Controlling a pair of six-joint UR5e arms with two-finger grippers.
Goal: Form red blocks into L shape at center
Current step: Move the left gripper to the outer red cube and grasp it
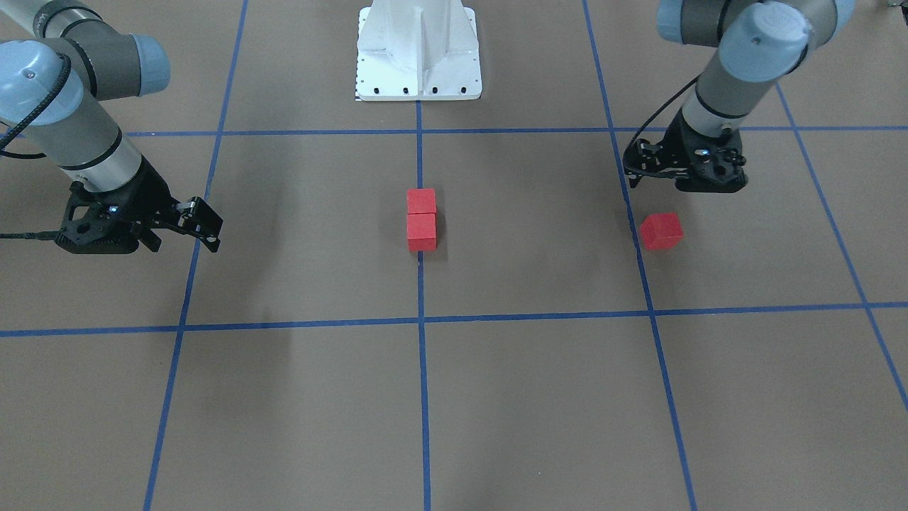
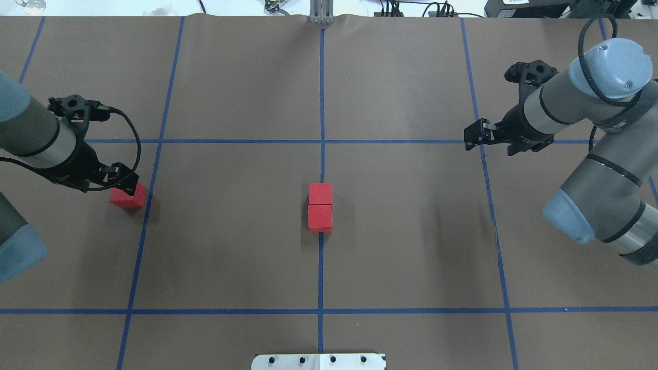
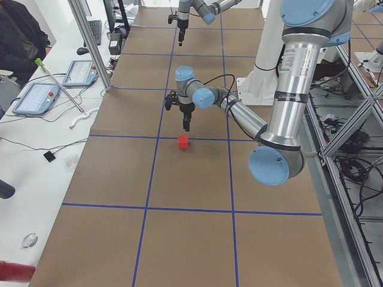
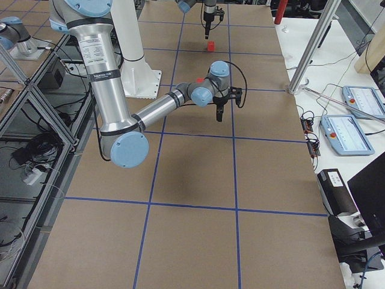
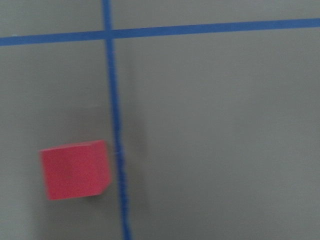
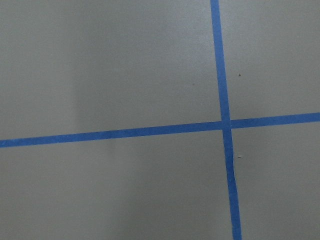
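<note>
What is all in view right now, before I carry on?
center blocks: two, red, touching, on the middle tape line
lone block: one, red, far at robot's left, beside a tape line
table: one, brown, under everything
tape lines: several, blue, grid on table
base plate: one, white, robot's table edge
tablets: two, pale, side bench
equipment: some, black, by bench
left tool: one, black, just over lone block
right tool: one, black, over a tape crossing

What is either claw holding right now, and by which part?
Nothing. The left claw hangs above the loose small matte red cube, apart from it; the right claw is empty.
</note>
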